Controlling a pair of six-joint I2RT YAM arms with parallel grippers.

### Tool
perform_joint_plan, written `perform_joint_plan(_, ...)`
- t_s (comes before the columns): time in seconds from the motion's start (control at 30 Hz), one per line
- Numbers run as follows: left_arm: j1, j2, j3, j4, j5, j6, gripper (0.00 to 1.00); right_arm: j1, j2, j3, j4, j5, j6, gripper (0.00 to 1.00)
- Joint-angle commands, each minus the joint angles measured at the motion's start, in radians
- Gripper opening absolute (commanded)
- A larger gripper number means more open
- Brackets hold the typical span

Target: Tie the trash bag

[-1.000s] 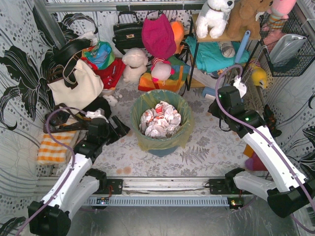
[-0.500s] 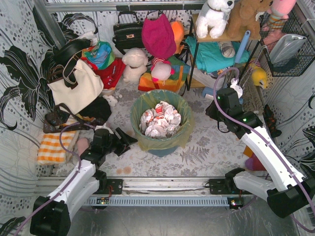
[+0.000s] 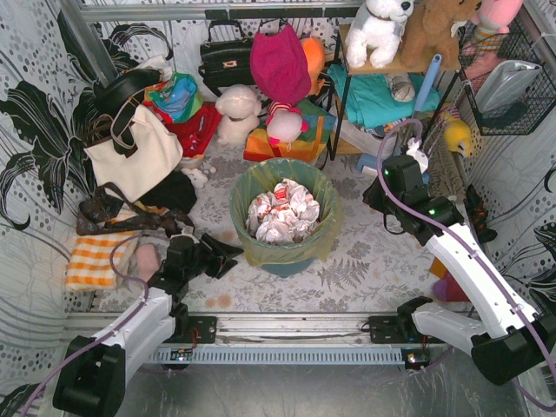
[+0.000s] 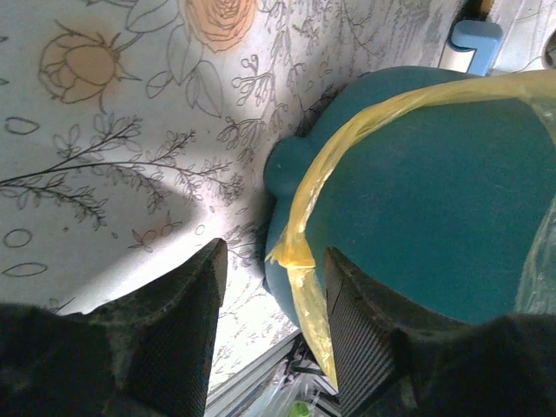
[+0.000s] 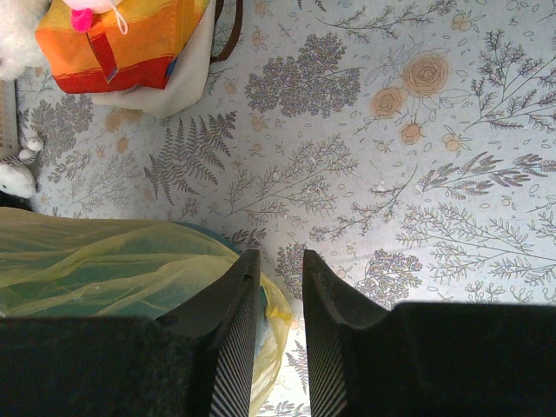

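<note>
The trash bag (image 3: 323, 244) is thin yellow-green plastic lining a round teal bin (image 3: 287, 264), with crumpled white-and-red paper (image 3: 281, 211) inside. My left gripper (image 3: 224, 253) sits low at the bin's left side. In the left wrist view its jaws (image 4: 276, 256) stand apart, and a hanging strip of the bag's edge (image 4: 347, 139) runs down between them, close to the right finger (image 4: 365, 321), against the bin (image 4: 434, 200). My right gripper (image 5: 280, 258) hovers right of the bin, jaws narrowly apart over the floor. The bag (image 5: 104, 261) runs behind its left finger, its edge showing between the two fingers.
A cream tote (image 3: 135, 158), a black handbag (image 3: 224, 56), plush toys (image 3: 239, 113) and an orange bag (image 5: 122, 39) crowd the back. A striped cloth (image 3: 95, 261) lies left. A shelf rack (image 3: 391, 87) stands back right. The metal rail (image 3: 287, 330) runs along the near edge.
My left gripper has come down and right to the bin's side, and its jaws have narrowed around the bag's hanging edge. The right gripper edged left and narrowed slightly.
</note>
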Motion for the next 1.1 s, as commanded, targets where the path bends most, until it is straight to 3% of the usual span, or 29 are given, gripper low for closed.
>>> perform_joint_plan(0.0, -0.001, 0.044, -0.01, 0.156, 0.024, -0.048, 0.55, -0.005, -0.016, -0.012, 0.027, -0.003, 0.017, 0.25)
perform_joint_plan(0.5, -0.048, 0.144, -0.027, 0.281, 0.004, -0.097, 0.51, -0.005, -0.009, -0.011, 0.034, -0.008, 0.017, 0.22)
perform_joint_plan(0.7, -0.057, 0.163, -0.036, 0.295, -0.01, -0.099, 0.42, -0.006, -0.011, -0.012, 0.032, -0.009, 0.017, 0.21)
perform_joint_plan(0.77, -0.057, 0.161, -0.039, 0.29, -0.019, -0.1, 0.38, -0.005, -0.014, -0.013, 0.032, -0.009, 0.017, 0.21)
perform_joint_plan(0.93, -0.057, 0.125, -0.036, 0.24, -0.05, -0.09, 0.15, -0.006, -0.021, -0.015, 0.03, -0.008, 0.017, 0.21)
perform_joint_plan(1.03, -0.056, 0.063, -0.009, 0.138, -0.086, -0.061, 0.01, -0.005, -0.022, -0.013, 0.028, -0.008, 0.017, 0.21)
perform_joint_plan(1.07, -0.056, 0.023, 0.007, 0.084, -0.104, -0.045, 0.0, -0.005, -0.023, -0.013, 0.027, -0.007, 0.017, 0.21)
